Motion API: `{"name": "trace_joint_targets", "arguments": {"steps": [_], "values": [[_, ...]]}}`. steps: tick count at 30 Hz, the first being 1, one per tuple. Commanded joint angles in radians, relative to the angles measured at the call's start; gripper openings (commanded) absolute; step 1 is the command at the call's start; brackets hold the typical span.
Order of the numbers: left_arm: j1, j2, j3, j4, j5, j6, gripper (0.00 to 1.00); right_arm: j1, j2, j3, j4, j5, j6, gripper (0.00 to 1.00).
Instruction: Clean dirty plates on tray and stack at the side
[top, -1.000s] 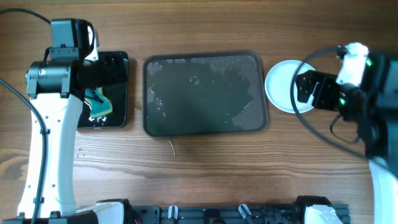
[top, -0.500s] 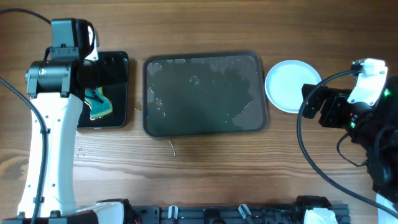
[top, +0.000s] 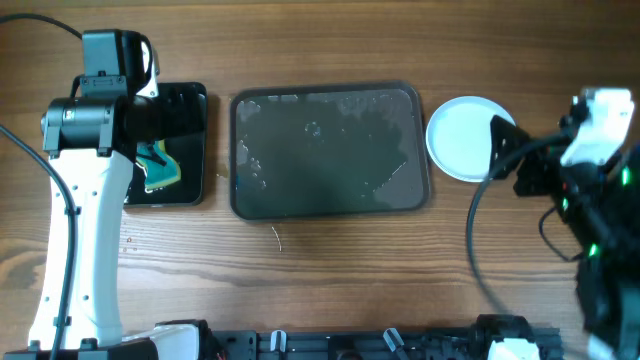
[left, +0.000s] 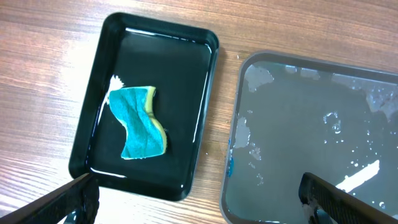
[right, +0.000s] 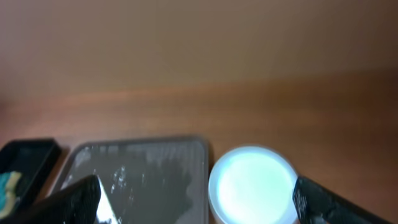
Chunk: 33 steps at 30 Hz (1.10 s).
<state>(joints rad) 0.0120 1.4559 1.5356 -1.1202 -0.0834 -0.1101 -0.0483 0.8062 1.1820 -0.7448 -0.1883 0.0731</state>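
Note:
The large dark grey tray lies mid-table, wet with foam streaks and holding no plates; it also shows in the left wrist view and the right wrist view. White plates sit stacked on the wood just right of the tray, also in the right wrist view; I cannot tell how many. My right gripper is open and empty at the stack's right edge. My left gripper is open and empty, above the black tray.
A smaller black tray at the left holds a teal and yellow sponge in shallow water. The left arm's white link runs down the left side. Cables loop near the right arm.
My right arm has risen a little, staying by the plate stack. The left arm has not moved.

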Motion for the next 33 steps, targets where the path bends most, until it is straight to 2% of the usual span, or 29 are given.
{"name": "trace_joint_targets", "arguments": {"steps": [1, 4, 5, 10, 12, 15, 17, 22, 33], "values": [[-0.004, 0.004, 0.003, 0.001, 0.005, -0.009, 1.0, 0.006, -0.174, -0.231, 0.194, -0.124, -0.172, 1.0], [-0.004, 0.004, 0.003, 0.001, 0.005, -0.009, 1.0, 0.013, -0.313, -0.43, 0.379, -0.186, -0.224, 1.0], [-0.004, 0.004, 0.003, 0.001, 0.005, -0.01, 1.0, 0.021, -0.403, -0.571, 0.502, -0.187, -0.222, 1.0], [-0.004, 0.004, 0.003, 0.001, 0.005, -0.009, 1.0, 0.047, -0.591, -0.866, 0.715, -0.182, -0.216, 1.0], [-0.004, 0.004, 0.003, 0.001, 0.005, -0.01, 1.0, 0.059, -0.647, -0.946, 0.759, -0.128, -0.144, 1.0], [-0.004, 0.004, 0.003, 0.001, 0.005, -0.009, 1.0, 0.081, -0.731, -1.057, 0.783, 0.045, 0.073, 1.0], [-0.004, 0.004, 0.003, 0.001, 0.005, -0.009, 1.0, 0.09, -0.769, -1.103, 0.784, 0.077, 0.114, 1.0], [-0.004, 0.004, 0.003, 0.001, 0.005, -0.01, 1.0, 0.096, -0.804, -1.179, 0.795, 0.077, 0.102, 1.0], [-0.004, 0.004, 0.003, 0.001, 0.005, -0.009, 1.0, 0.096, -0.803, -1.177, 0.752, 0.07, 0.087, 1.0]]}}
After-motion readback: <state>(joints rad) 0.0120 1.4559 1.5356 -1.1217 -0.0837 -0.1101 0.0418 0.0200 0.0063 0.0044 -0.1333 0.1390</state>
